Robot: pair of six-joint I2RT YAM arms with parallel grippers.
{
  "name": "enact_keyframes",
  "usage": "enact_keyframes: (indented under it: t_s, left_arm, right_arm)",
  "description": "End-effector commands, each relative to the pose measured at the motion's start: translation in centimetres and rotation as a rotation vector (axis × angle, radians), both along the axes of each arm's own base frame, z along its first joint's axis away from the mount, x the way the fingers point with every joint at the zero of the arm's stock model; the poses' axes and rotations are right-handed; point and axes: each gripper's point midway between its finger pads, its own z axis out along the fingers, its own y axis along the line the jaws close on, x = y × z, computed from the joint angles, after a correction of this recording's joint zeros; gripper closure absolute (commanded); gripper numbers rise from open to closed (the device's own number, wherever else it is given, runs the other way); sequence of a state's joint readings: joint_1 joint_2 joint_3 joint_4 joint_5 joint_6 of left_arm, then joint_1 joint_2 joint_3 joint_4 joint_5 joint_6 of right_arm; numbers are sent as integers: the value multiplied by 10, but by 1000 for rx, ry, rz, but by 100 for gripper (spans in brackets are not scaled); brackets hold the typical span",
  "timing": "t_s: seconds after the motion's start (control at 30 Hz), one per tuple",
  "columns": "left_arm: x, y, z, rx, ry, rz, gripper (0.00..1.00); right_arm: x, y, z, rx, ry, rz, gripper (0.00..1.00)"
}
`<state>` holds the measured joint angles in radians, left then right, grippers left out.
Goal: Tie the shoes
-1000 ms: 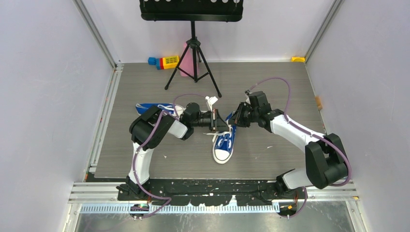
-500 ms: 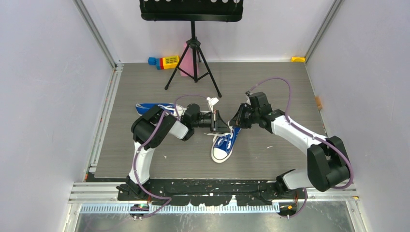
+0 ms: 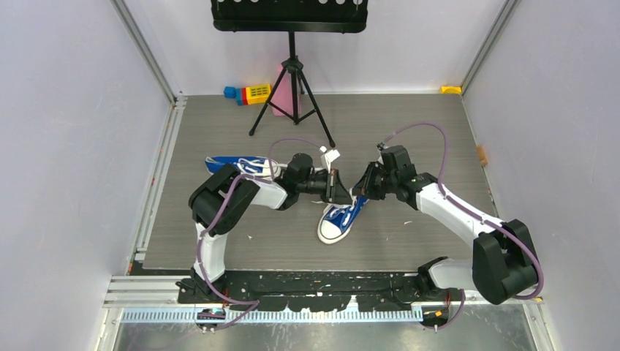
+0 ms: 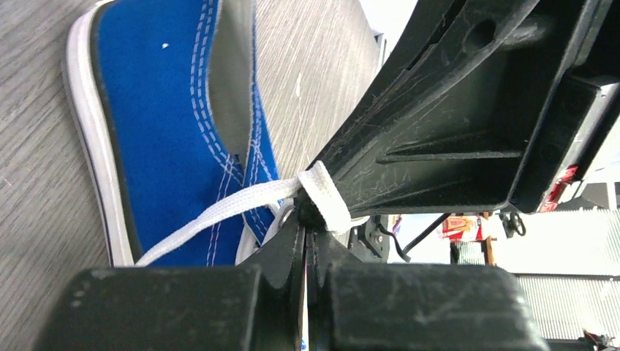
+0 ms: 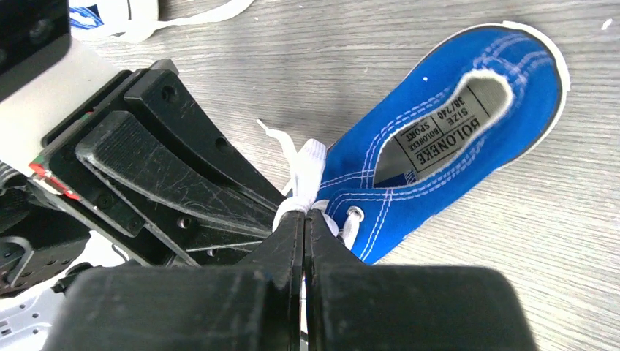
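Note:
One blue sneaker [image 3: 338, 218] with a white toe cap lies mid-table, toe toward me. It also shows in the left wrist view [image 4: 164, 124] and in the right wrist view [image 5: 446, 139]. The other blue sneaker [image 3: 237, 164] lies behind my left arm. My left gripper [image 3: 343, 191] is shut on a white lace [image 4: 322, 196] over the near shoe's opening. My right gripper [image 3: 358, 189] faces it, nearly touching, shut on a white lace [image 5: 307, 172] too. The laces run down to the eyelets.
A black tripod stand [image 3: 292, 80] rises at the back middle. Coloured toy blocks [image 3: 248, 93] and a pink object [image 3: 281, 91] lie by its legs. A yellow piece [image 3: 451, 89] sits in the back right corner. Walls close both sides.
Both grippers have shifted slightly right and come closer together over the shoe. The near shoe's toe has swung a little to the left.

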<state>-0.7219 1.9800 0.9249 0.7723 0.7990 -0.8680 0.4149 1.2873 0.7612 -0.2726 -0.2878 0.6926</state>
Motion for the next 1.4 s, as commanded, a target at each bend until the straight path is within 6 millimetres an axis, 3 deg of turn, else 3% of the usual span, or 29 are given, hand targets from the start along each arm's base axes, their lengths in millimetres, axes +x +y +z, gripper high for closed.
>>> enact_keyframes:
  t_s: [0.0, 0.07, 0.2, 0.97, 1.37]
  left_arm:
    - [-1, -11, 10, -8, -71, -42, 100]
    - [-1, -12, 5, -1, -70, -45, 100]
    - [-2, -15, 0, 7, -74, -59, 100]
    - [-6, -18, -9, 80, -100, -84, 100]
    - [-5, -19, -7, 82, -107, -86, 100]
  right_arm:
    - [-1, -6, -5, -21, -9, -32, 99]
    - [-3, -9, -9, -35, -3, -42, 97]
    - [-6, -17, -11, -58, -9, -69, 83]
    - [-12, -30, 8, -91, -32, -87, 63]
    - [-9, -35, 21, -113, -51, -97, 66]
